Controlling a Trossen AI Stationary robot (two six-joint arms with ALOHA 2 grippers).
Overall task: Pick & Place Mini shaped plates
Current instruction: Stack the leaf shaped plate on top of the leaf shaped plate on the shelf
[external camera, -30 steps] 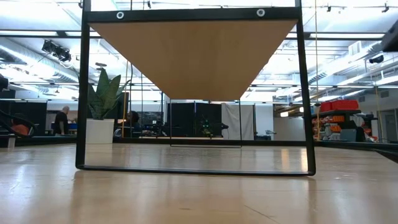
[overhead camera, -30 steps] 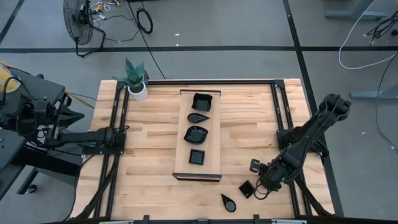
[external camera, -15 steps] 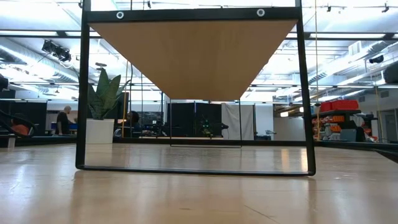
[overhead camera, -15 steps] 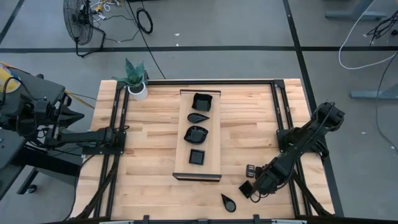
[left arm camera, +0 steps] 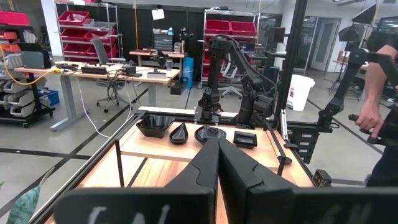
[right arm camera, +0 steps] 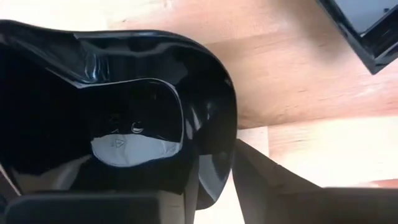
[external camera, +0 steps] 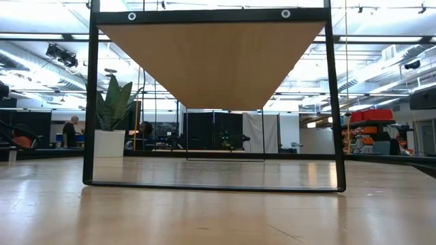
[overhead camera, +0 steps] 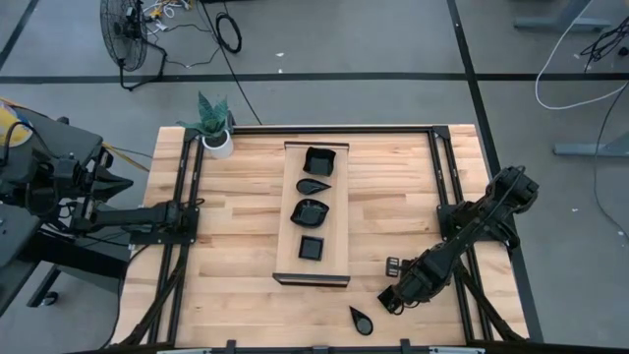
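Plate point(right arm camera: 155, 124) between right gripper point(overhead camera: 393, 298) fingers.

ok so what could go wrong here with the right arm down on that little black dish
1. The right end effector sits low over a small black dish near the table's front edge. A shallow hold on the glossy rim could slip when it lifts.
2. A teardrop plate lies close by, and a sweep of the arm might knock it.
3. The wooden board already holds four plates, so space for placing is tight.
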